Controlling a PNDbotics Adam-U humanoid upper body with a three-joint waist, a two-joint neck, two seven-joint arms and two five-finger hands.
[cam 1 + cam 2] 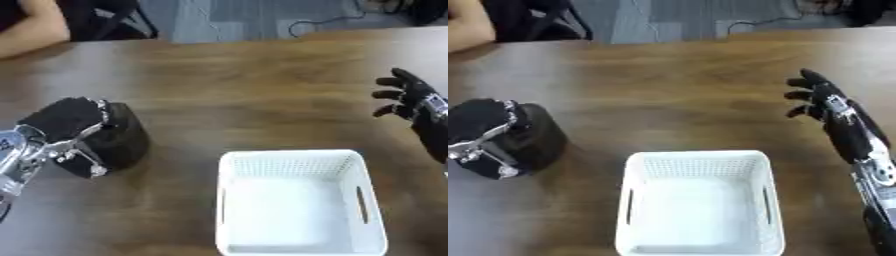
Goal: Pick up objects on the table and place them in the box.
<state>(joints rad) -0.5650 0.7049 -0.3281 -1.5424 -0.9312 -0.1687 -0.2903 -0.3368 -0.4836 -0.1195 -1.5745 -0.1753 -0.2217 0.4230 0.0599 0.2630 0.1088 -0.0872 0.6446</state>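
A dark, rounded black object (125, 139) stands at the table's left side. My left hand (61, 119) comes in from the lower left and lies over it, silver fingers (80, 152) curled round its front. The white perforated box (289, 156) sits at the near middle with nothing inside. To the box's upper right, my right hand (820, 97) hovers over the wood with its fingers spread and nothing in it, well apart from the box.
The brown wooden table (236, 90) stretches to a far edge at the top. A person's bare arm (31, 27) rests at the far left corner. Chair legs and a cable (324, 22) show on the floor beyond.
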